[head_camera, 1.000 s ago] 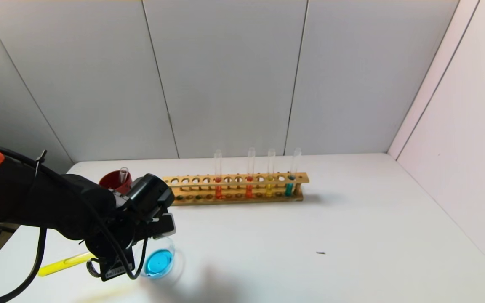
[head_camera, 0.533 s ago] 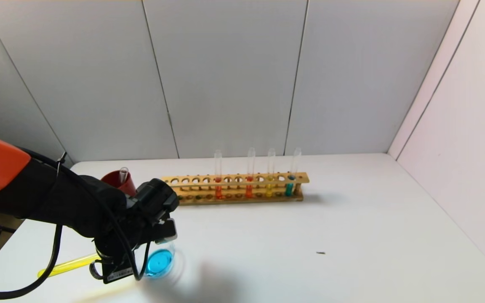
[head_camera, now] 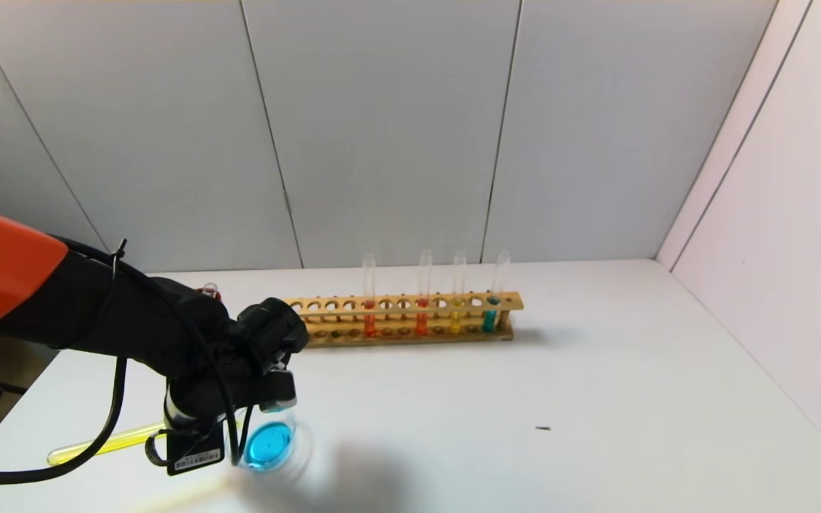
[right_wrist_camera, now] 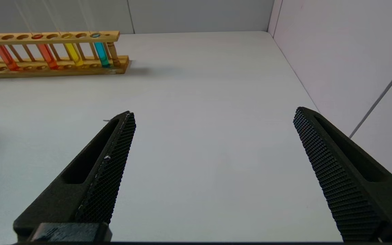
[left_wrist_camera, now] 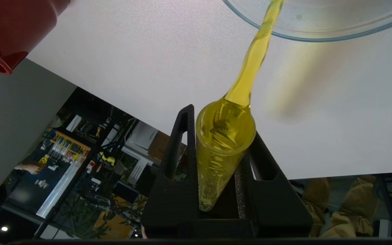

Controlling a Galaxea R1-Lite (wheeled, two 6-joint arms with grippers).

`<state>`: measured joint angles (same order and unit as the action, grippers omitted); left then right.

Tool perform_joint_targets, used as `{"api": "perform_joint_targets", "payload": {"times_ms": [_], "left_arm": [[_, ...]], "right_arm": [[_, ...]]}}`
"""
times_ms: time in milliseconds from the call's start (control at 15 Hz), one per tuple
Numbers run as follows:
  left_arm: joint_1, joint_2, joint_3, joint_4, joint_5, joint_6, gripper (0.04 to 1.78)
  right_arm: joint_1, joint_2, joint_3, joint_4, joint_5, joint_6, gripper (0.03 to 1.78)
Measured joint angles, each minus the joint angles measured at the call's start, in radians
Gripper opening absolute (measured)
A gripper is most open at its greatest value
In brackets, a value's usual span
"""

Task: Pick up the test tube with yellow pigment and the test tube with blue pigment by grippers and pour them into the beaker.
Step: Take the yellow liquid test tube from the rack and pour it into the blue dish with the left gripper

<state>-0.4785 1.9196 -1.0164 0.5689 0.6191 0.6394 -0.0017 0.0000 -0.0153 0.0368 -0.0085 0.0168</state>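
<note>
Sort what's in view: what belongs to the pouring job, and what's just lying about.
In the job:
- test tube with yellow pigment, tipped and pouring
- left gripper, shut on it
- beaker, holding blue liquid

Lying about:
- wooden rack with its two orange-red tubes, amber tube and teal tube
- red cup
- right gripper, open and idle over the table

You have bare white tabletop [head_camera: 596,399] across the frame's right half; the long wooden test-tube rack [head_camera: 403,319] blocks mid-frame centre.
</note>
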Motion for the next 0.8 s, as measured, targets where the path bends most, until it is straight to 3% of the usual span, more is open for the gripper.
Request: {"api": "perform_joint_targets", "payload": {"times_ms": [800], "left_arm": [[-0.01, 0.066, -0.164, 0.196, 0.027, -0.002, 0.34]], "right_arm": [[0.0, 0.0, 0.0, 0.0, 0.0, 0.0, 1.7]]}}
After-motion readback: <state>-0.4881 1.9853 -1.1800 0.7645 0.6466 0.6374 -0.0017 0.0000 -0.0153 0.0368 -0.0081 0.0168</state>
